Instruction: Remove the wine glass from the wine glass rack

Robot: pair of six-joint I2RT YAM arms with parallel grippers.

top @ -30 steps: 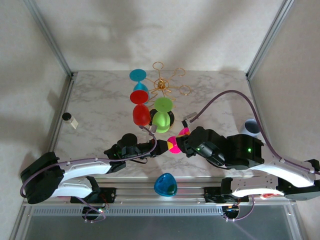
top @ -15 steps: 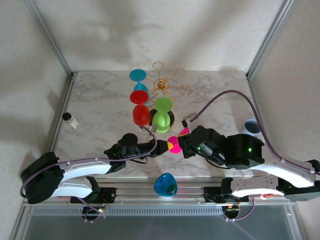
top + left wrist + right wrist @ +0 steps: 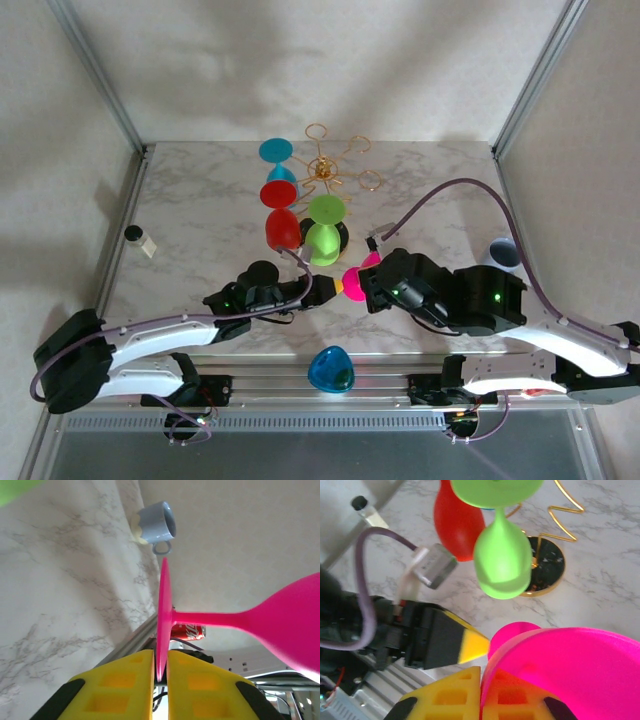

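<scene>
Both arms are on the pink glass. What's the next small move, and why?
Probably open the left gripper wider. The right one pinches the bowl rim of the pink wine glass while the left gripper loosens around its foot, clear of the wine glass rack; moving either arm first would strain the glass.

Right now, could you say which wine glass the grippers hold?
The pink glass: left gripper is letting go of its foot, right gripper pinches its bowl; red glass and green glass hang untouched.

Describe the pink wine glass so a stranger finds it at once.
Start at the marble table and its gold wire rack. In front of the rack, the left pincer is open around the foot and the right pincer clamps the bowl rim of the pink wine glass. It alone is pink and held sideways.
</scene>
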